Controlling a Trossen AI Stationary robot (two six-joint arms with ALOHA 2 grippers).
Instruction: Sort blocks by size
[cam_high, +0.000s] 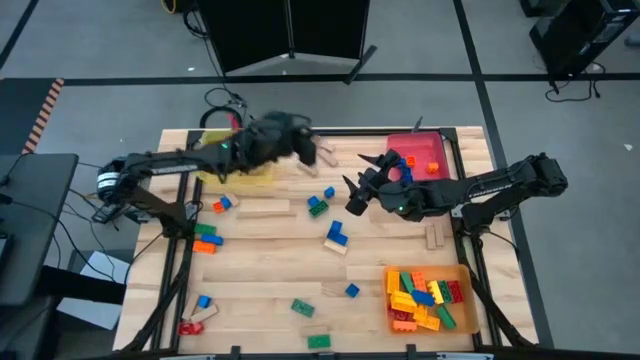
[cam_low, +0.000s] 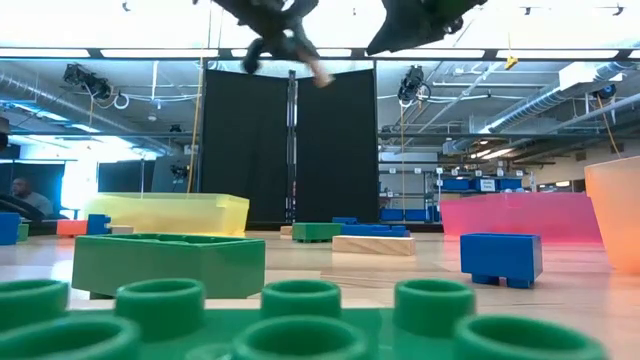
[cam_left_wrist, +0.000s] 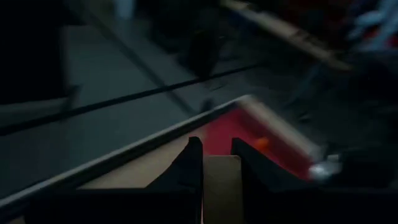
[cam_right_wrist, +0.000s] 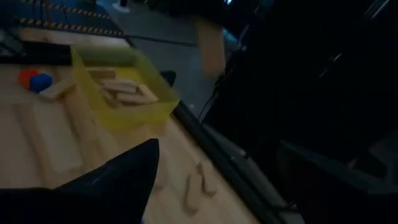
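A big workshop stretches behind the wooden table (cam_high: 270, 250). The left gripper (cam_high: 305, 150), raised above the back edge, is clamped on a tan wooden block (cam_high: 322, 156); it should carry it level over the yellow tray (cam_high: 245, 172) before releasing. The right gripper (cam_high: 357, 185) hangs spread and empty beside the red tray (cam_high: 425, 150).

Left pincer (cam_high: 318, 152) motion-blurred, yellow tray (cam_high: 232, 172) half-hidden.

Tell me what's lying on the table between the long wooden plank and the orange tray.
In the high view, between the long wooden plank and the orange tray lie a green brick, a blue L-shaped brick on a tan block, and a small blue brick.
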